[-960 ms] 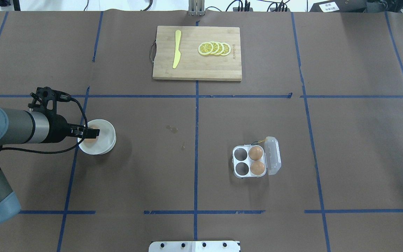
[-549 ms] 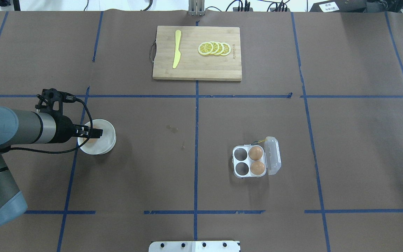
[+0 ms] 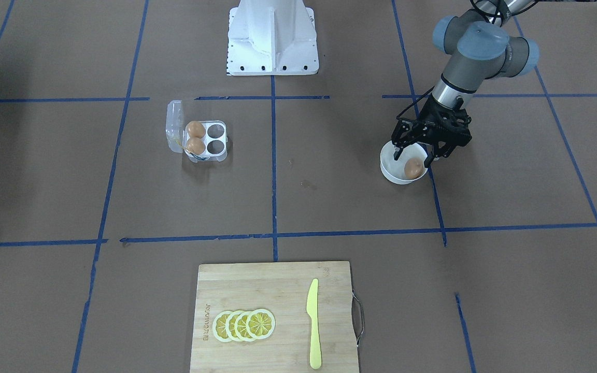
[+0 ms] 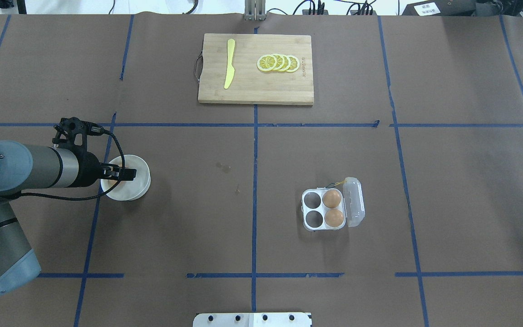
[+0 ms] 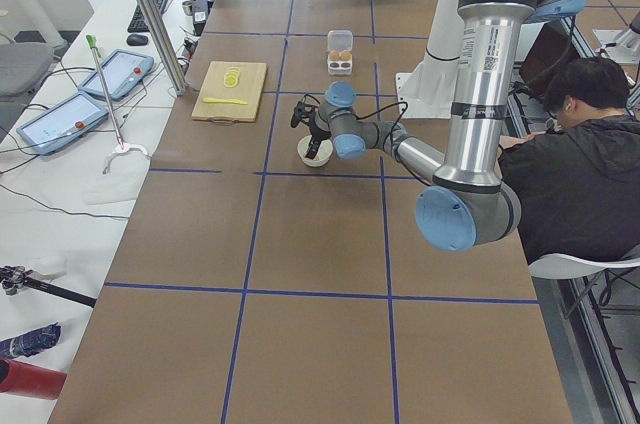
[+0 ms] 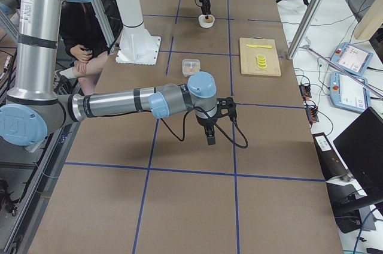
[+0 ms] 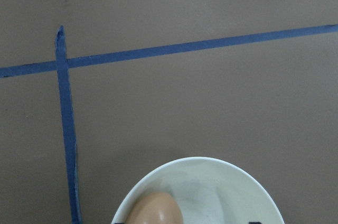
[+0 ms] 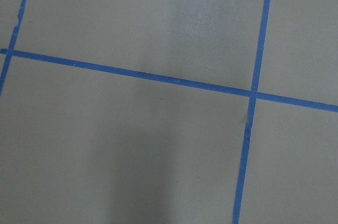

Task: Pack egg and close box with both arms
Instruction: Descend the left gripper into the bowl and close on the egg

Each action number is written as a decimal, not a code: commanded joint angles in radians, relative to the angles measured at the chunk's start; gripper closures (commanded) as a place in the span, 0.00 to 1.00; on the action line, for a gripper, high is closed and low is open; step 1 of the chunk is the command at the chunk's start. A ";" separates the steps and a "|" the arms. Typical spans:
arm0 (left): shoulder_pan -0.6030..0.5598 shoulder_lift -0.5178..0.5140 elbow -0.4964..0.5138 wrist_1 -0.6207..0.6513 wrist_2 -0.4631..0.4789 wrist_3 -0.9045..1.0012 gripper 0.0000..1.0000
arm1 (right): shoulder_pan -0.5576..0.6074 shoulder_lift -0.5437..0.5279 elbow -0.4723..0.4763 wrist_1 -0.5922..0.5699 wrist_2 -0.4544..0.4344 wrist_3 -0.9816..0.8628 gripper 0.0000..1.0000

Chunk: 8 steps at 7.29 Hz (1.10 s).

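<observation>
One light-brown egg (image 3: 413,168) lies in a round white bowl (image 3: 389,173); the left wrist view shows the egg (image 7: 153,209) at its bottom edge. My left gripper (image 3: 413,155) hangs open just above the bowl, one finger on each side of the egg, holding nothing. In the overhead view the left gripper (image 4: 123,173) covers the egg. The clear four-cell box (image 4: 312,210) stands open with its lid (image 4: 354,202) flipped to one side. It holds two eggs (image 4: 332,198) (image 4: 334,218), and two cells are empty. My right gripper (image 6: 210,137) shows only in the exterior right view, holding nothing; I cannot tell whether it is open.
A wooden cutting board (image 4: 252,91) at the far middle holds lemon slices (image 4: 278,63) and a yellow knife (image 4: 229,63). The white pedestal (image 3: 272,36) stands at the robot's side. A seated person (image 5: 585,154) shows beside the table.
My left arm has moved down a little, bringing the gripper closer to the bowl. The box and its eggs have not moved.
</observation>
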 commanded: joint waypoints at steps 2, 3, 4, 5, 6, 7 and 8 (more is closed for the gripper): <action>0.014 -0.001 0.015 0.000 0.001 0.000 0.18 | 0.000 0.000 -0.002 0.000 0.000 0.000 0.00; 0.018 -0.001 0.018 0.000 0.001 0.000 0.18 | 0.000 0.000 -0.002 0.000 0.000 0.000 0.00; 0.018 -0.003 0.018 0.000 0.001 0.000 0.18 | 0.000 0.000 -0.002 0.000 0.000 0.000 0.00; 0.020 -0.007 0.019 0.000 0.001 0.000 0.18 | 0.000 0.000 -0.002 0.002 0.000 0.000 0.00; 0.023 -0.009 0.021 0.000 0.001 0.000 0.18 | 0.000 0.000 -0.002 0.000 0.000 0.000 0.00; 0.027 -0.009 0.021 0.000 0.001 0.000 0.18 | 0.000 0.000 -0.003 0.000 0.000 -0.002 0.00; 0.032 -0.009 0.022 0.000 0.001 0.000 0.18 | 0.000 0.000 -0.003 0.000 0.000 -0.002 0.00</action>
